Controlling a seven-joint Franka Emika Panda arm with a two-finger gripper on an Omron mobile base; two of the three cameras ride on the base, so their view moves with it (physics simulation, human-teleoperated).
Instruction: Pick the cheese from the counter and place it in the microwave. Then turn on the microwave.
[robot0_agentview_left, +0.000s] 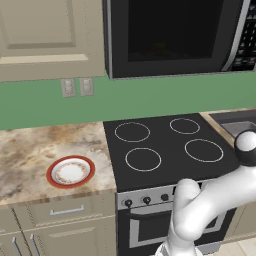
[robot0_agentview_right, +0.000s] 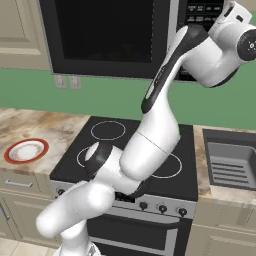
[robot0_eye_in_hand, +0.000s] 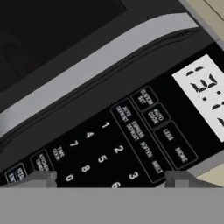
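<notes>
The black microwave (robot0_agentview_left: 170, 35) hangs above the stove with its door shut. Behind its dark window (robot0_agentview_right: 100, 30) sits a dim orange-brown shape, too faint to name as the cheese. No cheese lies on the marbled counter (robot0_agentview_left: 30, 150). My arm reaches up to the microwave's right side. In the hand view my gripper (robot0_eye_in_hand: 109, 178) is open, its fingertips (robot0_eye_in_hand: 43, 177) spread wide, close in front of the button panel (robot0_eye_in_hand: 131, 140) with its number keys and lit clock display (robot0_eye_in_hand: 203, 94). Nothing is between the fingers.
A white plate with a red rim (robot0_agentview_left: 70, 171) lies on the counter left of the black stovetop (robot0_agentview_left: 165, 145). A sink (robot0_agentview_right: 230, 160) is set in the counter to the stove's right. Beige cabinets (robot0_agentview_left: 45, 35) hang left of the microwave.
</notes>
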